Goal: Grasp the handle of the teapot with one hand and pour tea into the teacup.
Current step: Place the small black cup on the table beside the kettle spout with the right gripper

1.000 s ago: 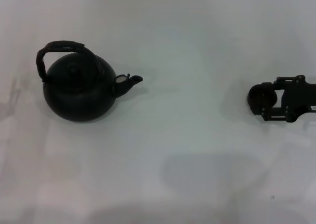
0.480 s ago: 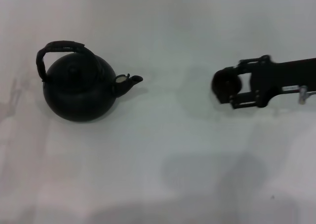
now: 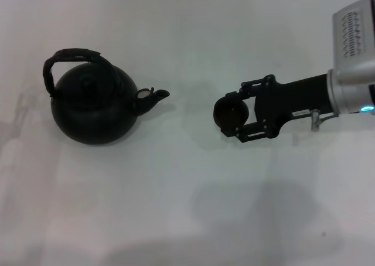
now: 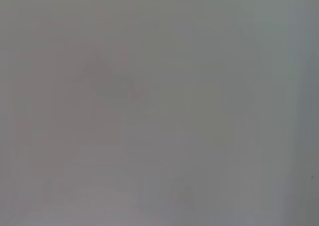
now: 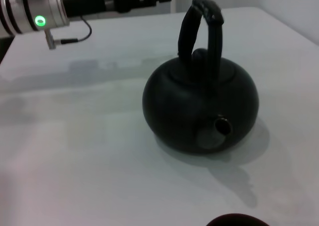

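A white worktop [image 3: 187, 178] is seen from the head view, with the teapot [image 3: 94, 105] set on its left part. The teapot is upright, its short spout [image 3: 157, 95] turned toward the right, and the handle [image 3: 67, 61] is raised in an arch over the lid, untouched by either arm. The right gripper [image 3: 233, 115] is reached in from the right edge and is placed to the right of the spout, well apart from it. The teacup [image 3: 230, 112] is held between its two fingers, which are closed against the cup's sides; the cup is lifted off the worktop. In the right wrist view the teapot [image 5: 200, 104] is shown spout-on with the handle [image 5: 202, 24] standing tall, and only a dark sliver of the teacup [image 5: 237, 220] is caught at the frame's edge. The left gripper is seen at the top left of the right wrist view; only a blank grey surface is shown by the left wrist view.
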Action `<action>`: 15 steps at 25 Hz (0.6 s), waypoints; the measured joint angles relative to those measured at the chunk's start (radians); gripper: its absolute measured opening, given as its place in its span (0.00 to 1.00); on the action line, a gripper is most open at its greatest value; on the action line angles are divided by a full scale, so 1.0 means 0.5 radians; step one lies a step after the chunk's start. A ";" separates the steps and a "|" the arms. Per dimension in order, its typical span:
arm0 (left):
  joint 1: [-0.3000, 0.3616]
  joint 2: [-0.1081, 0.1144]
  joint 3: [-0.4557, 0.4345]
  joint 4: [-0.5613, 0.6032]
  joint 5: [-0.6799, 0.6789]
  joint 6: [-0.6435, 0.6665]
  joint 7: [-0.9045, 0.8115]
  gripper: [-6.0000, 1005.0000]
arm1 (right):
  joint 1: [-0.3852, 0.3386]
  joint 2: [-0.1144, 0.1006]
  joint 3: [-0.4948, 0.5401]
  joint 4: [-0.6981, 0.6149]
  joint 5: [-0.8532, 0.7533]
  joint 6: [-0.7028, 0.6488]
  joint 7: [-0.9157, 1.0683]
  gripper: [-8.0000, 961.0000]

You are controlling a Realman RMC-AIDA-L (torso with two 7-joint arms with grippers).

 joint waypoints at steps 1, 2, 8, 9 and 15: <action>0.000 0.000 0.000 0.000 0.000 0.000 0.000 0.81 | -0.003 0.001 -0.038 0.000 0.015 -0.039 -0.011 0.79; 0.000 0.000 0.000 0.000 0.001 -0.001 0.000 0.81 | -0.007 0.001 -0.075 0.001 0.029 -0.072 -0.020 0.80; 0.000 0.000 0.000 0.000 0.001 -0.002 0.000 0.81 | -0.022 0.005 -0.281 0.013 0.060 -0.295 -0.058 0.81; 0.000 0.000 0.000 0.000 0.001 -0.002 0.000 0.81 | -0.023 0.006 -0.307 0.020 0.065 -0.325 -0.061 0.81; -0.004 0.003 0.000 0.000 0.001 -0.003 0.000 0.81 | -0.022 0.007 -0.404 0.055 0.151 -0.440 -0.082 0.82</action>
